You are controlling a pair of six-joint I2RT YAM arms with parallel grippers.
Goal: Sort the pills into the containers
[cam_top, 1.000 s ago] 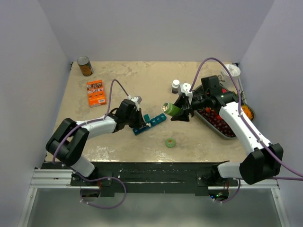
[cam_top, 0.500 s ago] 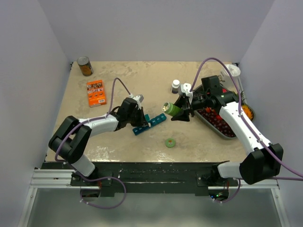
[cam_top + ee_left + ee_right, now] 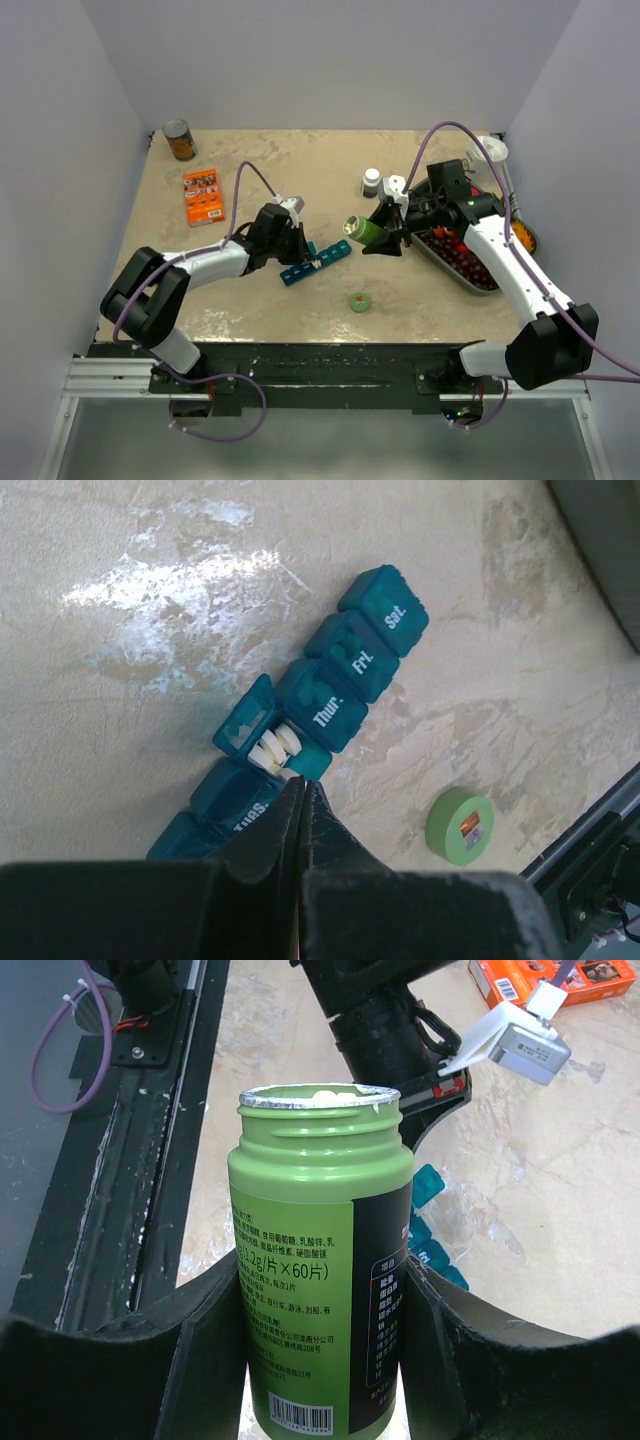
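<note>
Several pills (image 3: 272, 750) in the organiser's (image 3: 330, 705) open cell, at the closed left tool's (image 3: 303, 792) 12 o'clock, show in left wrist and top views; right tool (image 3: 320, 1340) grips bottle (image 3: 318, 1250).

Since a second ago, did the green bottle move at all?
No. The green bottle in the right hand is still in the same spot, just on the near side of the small white-capped bottle, which has not shifted either.

Teal organiser (image 3: 345, 685) with white lettering and white pills (image 3: 274, 750), green bottle (image 3: 300, 1260), orange box (image 3: 203, 196), beige table (image 3: 300, 160)
</note>
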